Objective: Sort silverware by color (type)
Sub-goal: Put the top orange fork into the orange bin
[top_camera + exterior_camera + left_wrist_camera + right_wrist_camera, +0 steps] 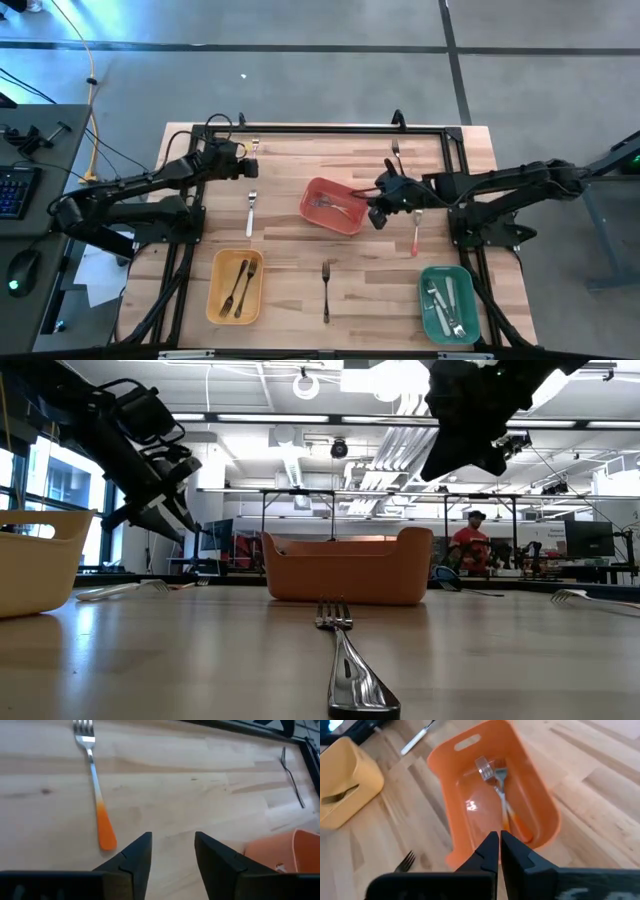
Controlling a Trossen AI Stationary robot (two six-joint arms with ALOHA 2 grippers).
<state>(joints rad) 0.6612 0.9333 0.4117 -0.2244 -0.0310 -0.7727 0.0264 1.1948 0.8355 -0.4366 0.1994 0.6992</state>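
My left gripper (pixel 172 852) stands open over bare wood at the table's far left (pixel 245 160), with nothing between its fingers. Just beyond it an orange-handled fork (pixel 96 795) lies flat on the table. My right gripper (pixel 498 842) is shut and empty, and hovers at the right rim of the red-orange bin (pixel 330 205). In that bin lie forks with orange handles (pixel 507 812). A white-handled fork (pixel 252 213), a dark fork (pixel 326 290), another dark fork (pixel 396 155) and a red-handled fork (pixel 416 238) lie flat on the table.
Near the front edge, a yellow bin (pixel 237 285) holds two dark forks, and a green bin (pixel 447 300) holds pale silver pieces. A black frame (pixel 320 128) runs along the table's far edge. A person in red (pixel 470 545) stands in the room behind.
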